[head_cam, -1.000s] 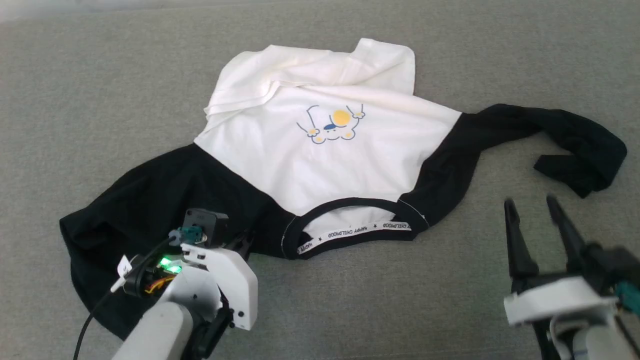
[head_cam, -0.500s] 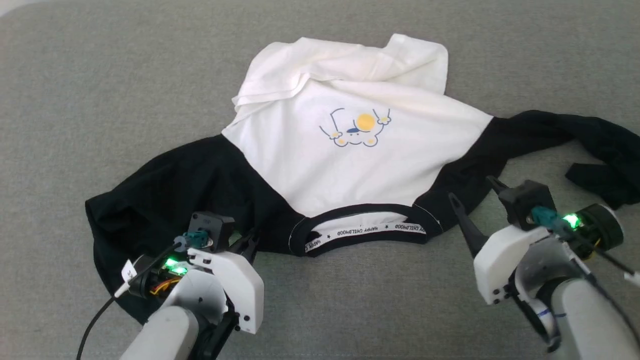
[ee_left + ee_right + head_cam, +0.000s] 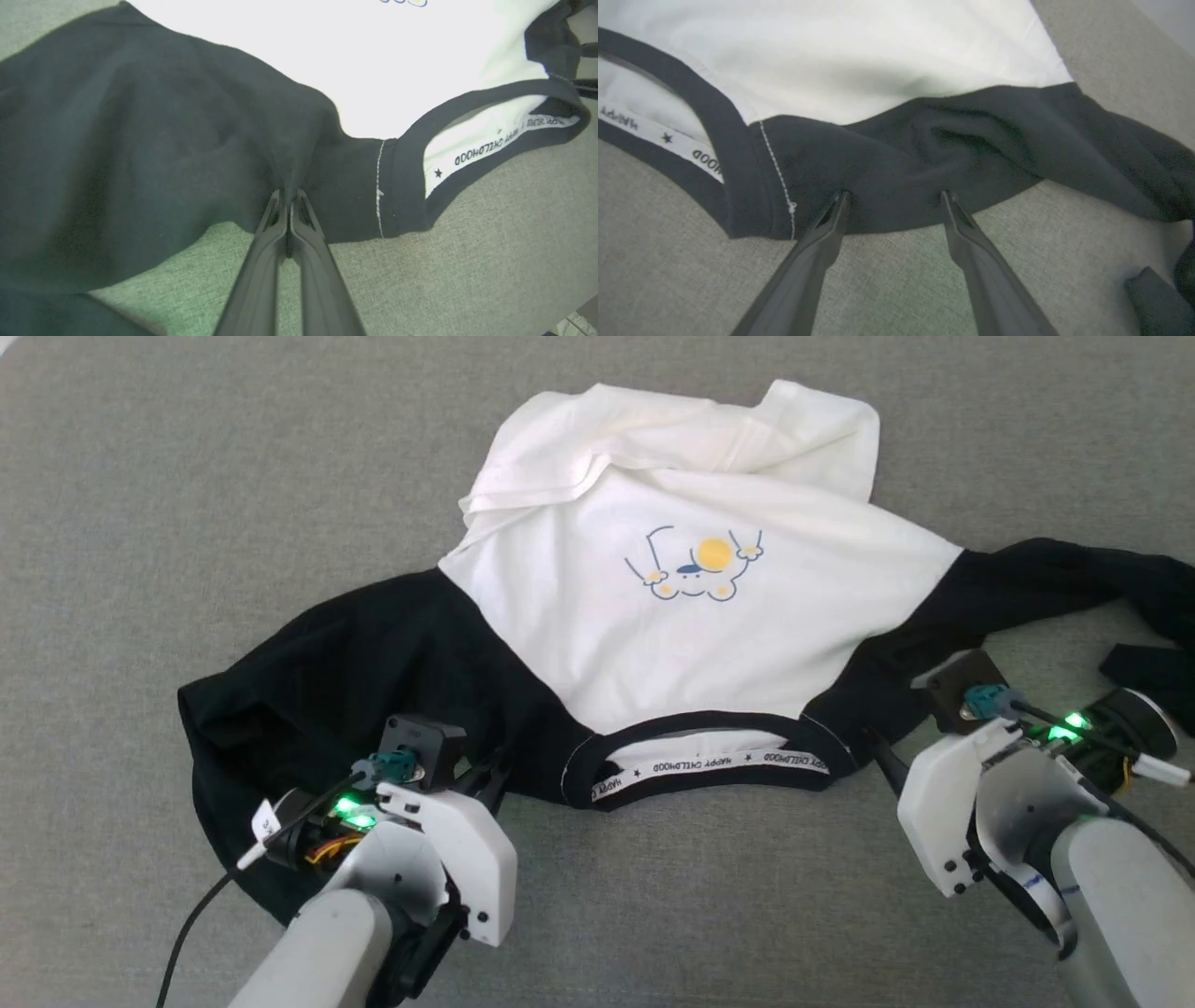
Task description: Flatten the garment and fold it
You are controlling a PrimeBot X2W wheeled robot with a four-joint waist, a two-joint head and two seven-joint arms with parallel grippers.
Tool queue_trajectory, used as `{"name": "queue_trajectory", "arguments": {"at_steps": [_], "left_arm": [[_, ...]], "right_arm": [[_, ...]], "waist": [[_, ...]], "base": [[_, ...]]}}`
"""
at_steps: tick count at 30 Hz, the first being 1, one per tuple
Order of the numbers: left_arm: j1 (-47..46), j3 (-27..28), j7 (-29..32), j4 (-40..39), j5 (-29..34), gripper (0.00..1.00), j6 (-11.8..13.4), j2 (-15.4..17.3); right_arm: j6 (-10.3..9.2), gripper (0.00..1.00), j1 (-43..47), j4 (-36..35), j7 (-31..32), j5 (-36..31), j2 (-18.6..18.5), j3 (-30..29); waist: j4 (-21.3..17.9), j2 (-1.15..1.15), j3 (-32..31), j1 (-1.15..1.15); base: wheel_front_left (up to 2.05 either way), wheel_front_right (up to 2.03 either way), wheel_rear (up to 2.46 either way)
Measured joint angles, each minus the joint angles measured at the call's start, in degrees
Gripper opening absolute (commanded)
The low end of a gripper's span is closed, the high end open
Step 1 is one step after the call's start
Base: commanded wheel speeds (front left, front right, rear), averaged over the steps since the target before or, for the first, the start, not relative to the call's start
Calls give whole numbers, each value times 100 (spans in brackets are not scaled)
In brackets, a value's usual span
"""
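Note:
The garment [image 3: 691,635] lies on a grey fabric surface, collar [image 3: 709,767] toward me and cartoon print up. Its far white hem [image 3: 653,439] is rumpled and folded over. The left black sleeve [image 3: 327,681] spreads wide, while the right sleeve [image 3: 1074,579] is twisted and runs off the right edge. My left gripper [image 3: 495,770] [image 3: 287,193] is shut on the black shoulder fabric just left of the collar. My right gripper [image 3: 896,728] [image 3: 893,198] stands open, its tips at the edge of the black right shoulder [image 3: 896,163] beside the collar seam.
The grey fabric surface [image 3: 187,476] extends on all sides of the shirt. A loose end of the black right sleeve [image 3: 1157,289] lies on the surface close to my right wrist.
The head camera has shifted. My right gripper came in from the lower right to the shirt's right shoulder, still open. The left gripper keeps its hold on the black fabric.

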Motion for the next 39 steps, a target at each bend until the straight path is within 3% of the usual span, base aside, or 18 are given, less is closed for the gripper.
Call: {"name": "queue_trajectory", "arguments": {"at_steps": [5,13,14,15,16,17,18,24,28,35,39], "left_arm": [[-122,-32,-14,27,-18,0,-44,-57],[-227,-48,-47,96,-102,0,-93,-92],[-232,-47,-51,101,-111,0,-93,-101],[-237,-48,-51,108,-121,0,-94,-110],[-244,-48,-52,119,-137,0,-94,-115],[-250,-44,-52,130,-153,0,-96,-119],[-253,-40,-62,140,-164,0,-96,-120],[-246,30,-141,210,-328,0,-96,-122],[-189,152,-396,204,-432,0,-94,-144],[-159,535,-1448,-47,-525,0,-45,-305],[-160,676,-1828,-246,-603,0,-52,-405]], "right_arm": [[0,100,-264,258,142,108,-54,168],[-1,100,-605,419,947,452,-133,269],[-1,85,-627,425,1039,495,-134,257],[-1,49,-637,424,1123,522,-133,236],[-1,33,-649,417,1224,559,-133,240],[-2,11,-662,393,1328,614,-136,238],[-2,0,-662,377,1389,668,-134,222],[0,0,-562,286,1366,784,-89,124],[5,0,-285,286,728,775,241,-346],[5,0,-131,78,-588,570,1047,-1344],[5,0,-132,-119,-1033,512,1325,-1596]], "waist": [[96,0,117,0],[274,0,258,-2],[291,0,268,-2],[308,0,275,-2],[323,0,277,-2],[336,0,275,-2],[341,0,267,-2],[295,0,178,0],[231,0,87,1],[94,0,-59,1],[12,0,-151,1]], "base": [[0,0,0],[0,0,0],[0,0,0],[0,0,0],[0,0,0],[0,0,0],[0,0,0],[0,0,0],[0,0,0],[0,0,0],[0,0,0]]}}
